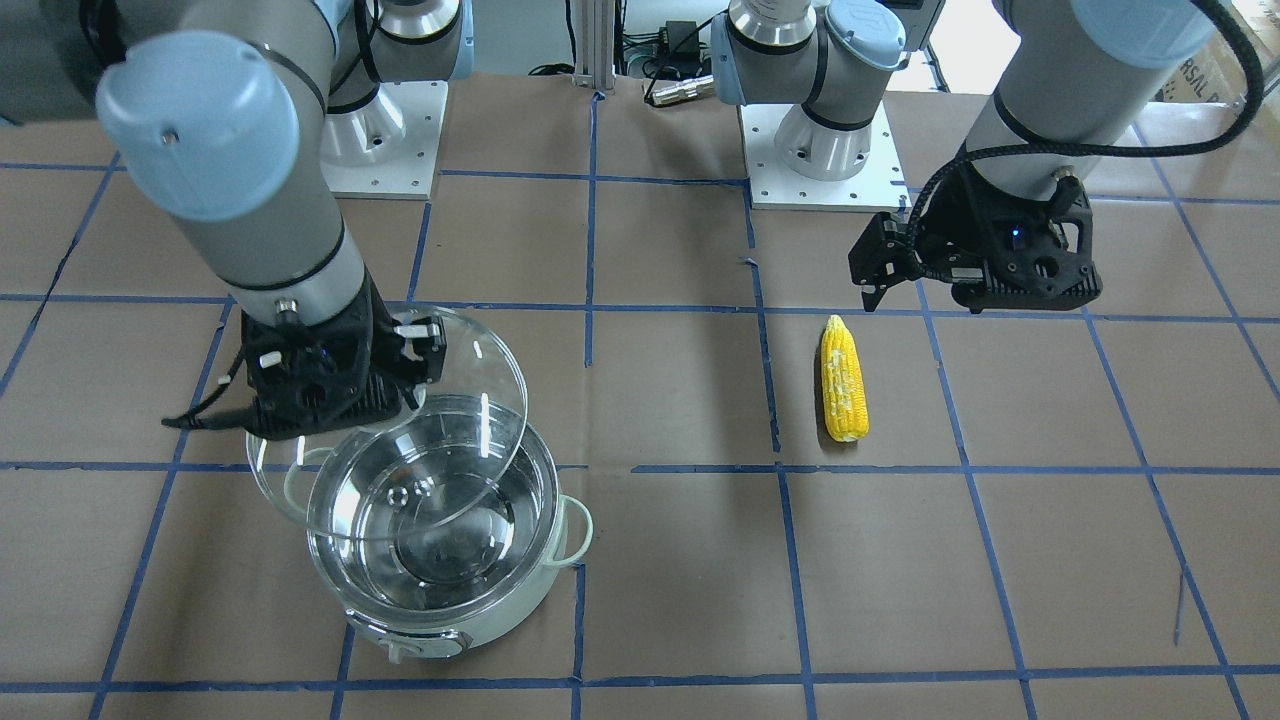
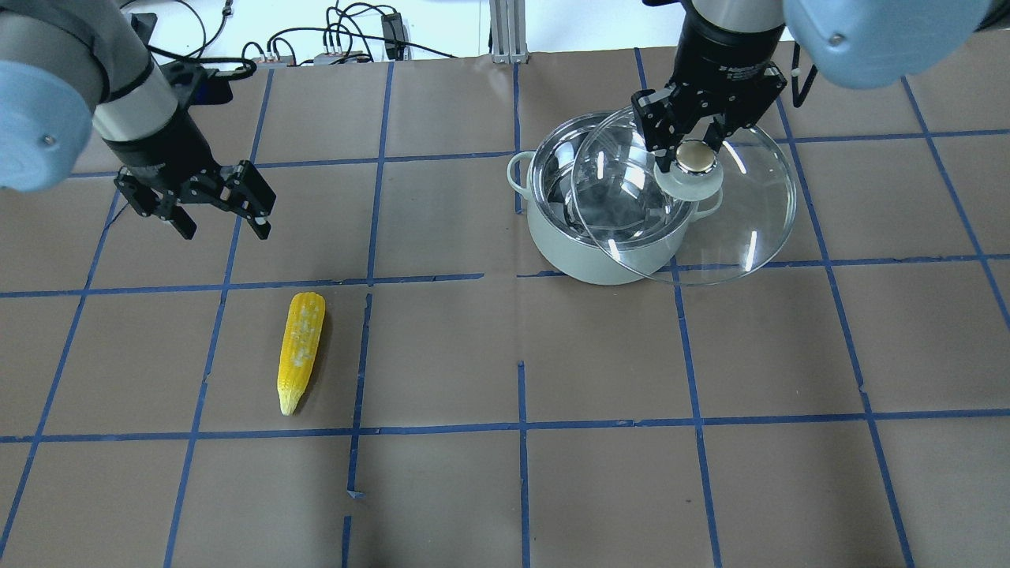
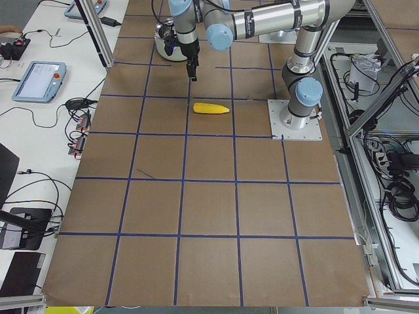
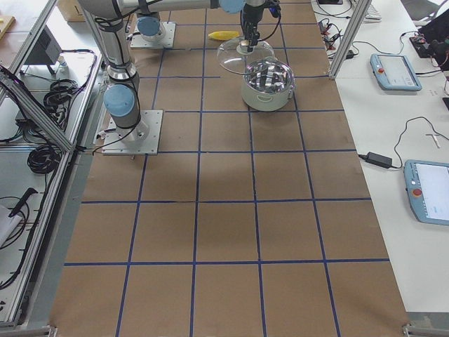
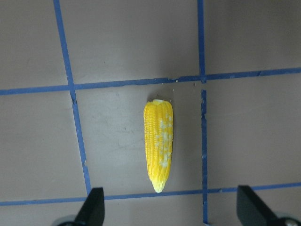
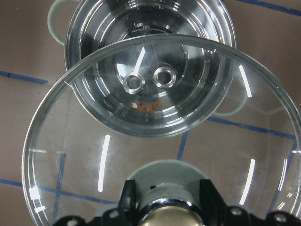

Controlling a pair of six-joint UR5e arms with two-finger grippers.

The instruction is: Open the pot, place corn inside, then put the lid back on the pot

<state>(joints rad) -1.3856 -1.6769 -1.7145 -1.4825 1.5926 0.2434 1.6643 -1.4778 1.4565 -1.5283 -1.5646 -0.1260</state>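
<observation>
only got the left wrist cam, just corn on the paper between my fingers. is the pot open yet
observer: yes, the right gripper is shut on the lid by its knob, lifted off the pot.
operator: anything inside the pot
observer: nothing, the front-facing view shows only bare shiny steel.
operator: is the lid clear of the opening
observer: not fully. It hangs tilted, and from overhead it overlaps part of the pot's mouth.

pot (image 2: pixel 580 254) mouth: lid (image 2: pixel 746 225) overhangs part | corn (image 2: pixel 301 347): open all round
</observation>
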